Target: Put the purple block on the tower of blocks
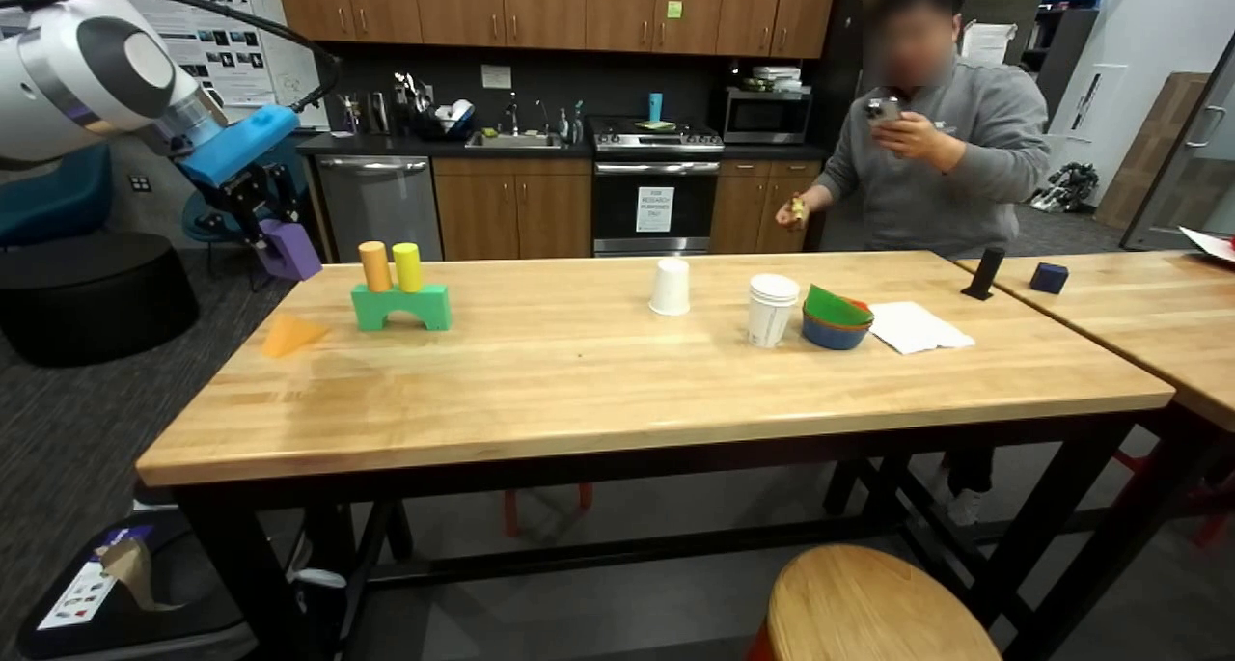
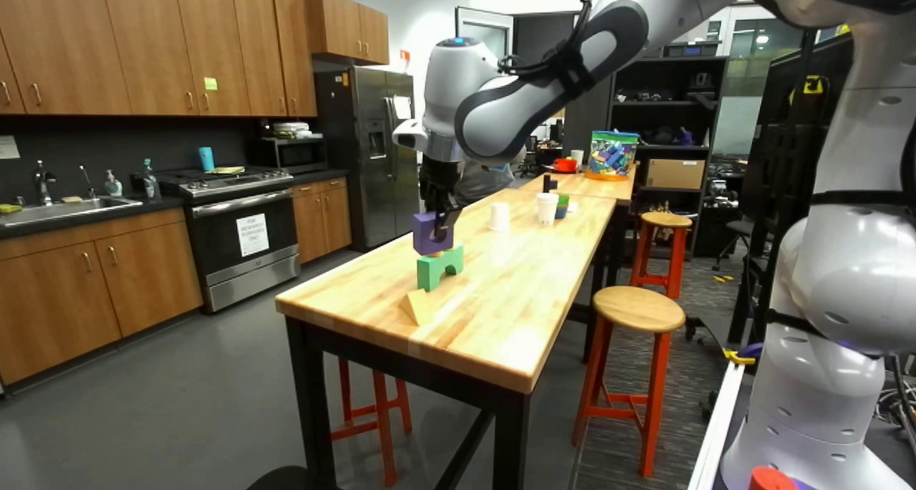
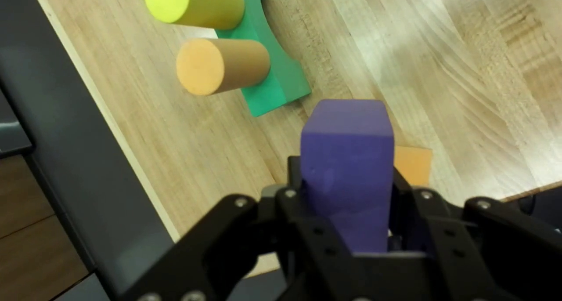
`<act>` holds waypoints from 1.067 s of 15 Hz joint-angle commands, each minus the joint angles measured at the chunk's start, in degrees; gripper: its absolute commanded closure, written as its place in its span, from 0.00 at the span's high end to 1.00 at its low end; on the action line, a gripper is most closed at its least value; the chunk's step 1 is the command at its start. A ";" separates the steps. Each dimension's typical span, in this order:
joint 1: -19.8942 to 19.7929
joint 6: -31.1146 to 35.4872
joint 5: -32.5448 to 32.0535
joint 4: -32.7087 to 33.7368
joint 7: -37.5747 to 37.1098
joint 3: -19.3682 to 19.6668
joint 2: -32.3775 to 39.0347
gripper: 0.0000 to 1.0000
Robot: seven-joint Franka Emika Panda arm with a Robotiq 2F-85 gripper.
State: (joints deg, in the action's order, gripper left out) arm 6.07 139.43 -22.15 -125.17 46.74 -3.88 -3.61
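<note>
— Start at the wrist and work outward. What comes first?

— The gripper (image 3: 346,173). It's grasping the purple block (image 2: 426,241), whose rounded notch shows in an exterior view; in the wrist view the jaws press on two opposite sides of it.

— And where is that block?

— Up in the air, higher than the top of the bench (image 1: 540,381) and apart from the tower of blocks (image 1: 391,299).

— Anything close by it?

— An orange wedge (image 1: 289,336) lying on the bench, partly hidden behind the purple block in the wrist view. Then the tower itself: a green arch (image 3: 281,83) with an orange cylinder (image 3: 224,66) and a yellow cylinder (image 3: 197,4) upright on it, just beside each other.

— Which of the two is nearer the block?

— The orange one.

— Carry on down the bench.

— A white cup (image 1: 670,288) turned upside down, then a stack of white cups (image 1: 769,314), rim up. Just beside the stack is a blue bowl (image 1: 835,336) with a green bowl (image 1: 834,307) tilted in it, and next to that lies a white sheet (image 1: 917,327). Near the far end there's a black stand (image 1: 984,273).

— Past that?

— A dark blue block (image 1: 1049,277) on the adjoining bench (image 1: 1138,304), and behind the main bench a person (image 1: 950,159) in a grey top, holding up a phone (image 1: 882,111).

— And at the back?

— An oven (image 1: 617,203), with wooden cabinets (image 1: 550,5) along the wall above it.
</note>
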 commanded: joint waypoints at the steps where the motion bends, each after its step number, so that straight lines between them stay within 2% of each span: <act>1: -0.51 0.44 1.94 1.35 4.98 0.25 1.36 0.17; 4: -0.77 0.64 2.12 1.55 3.60 0.16 1.19 0.17; 5: -0.87 -0.07 3.05 1.87 1.34 0.13 0.89 0.17; 8: -1.11 0.27 7.15 2.03 0.96 0.37 0.06 0.17; 10: -1.37 0.53 7.51 2.10 -0.05 0.40 -0.19 0.17; 11: -1.46 0.19 7.56 2.35 -0.63 0.38 -0.19 0.65; 12: -1.46 0.25 8.15 2.36 -0.83 0.39 -0.23 0.17; 13: -1.51 0.57 8.40 2.23 -0.99 0.42 -0.38 0.19; 16: -1.43 1.02 9.41 2.00 -1.06 0.40 -0.71 0.16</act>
State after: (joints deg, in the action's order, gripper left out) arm 4.64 139.90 -14.32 -122.75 45.65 -3.62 -3.14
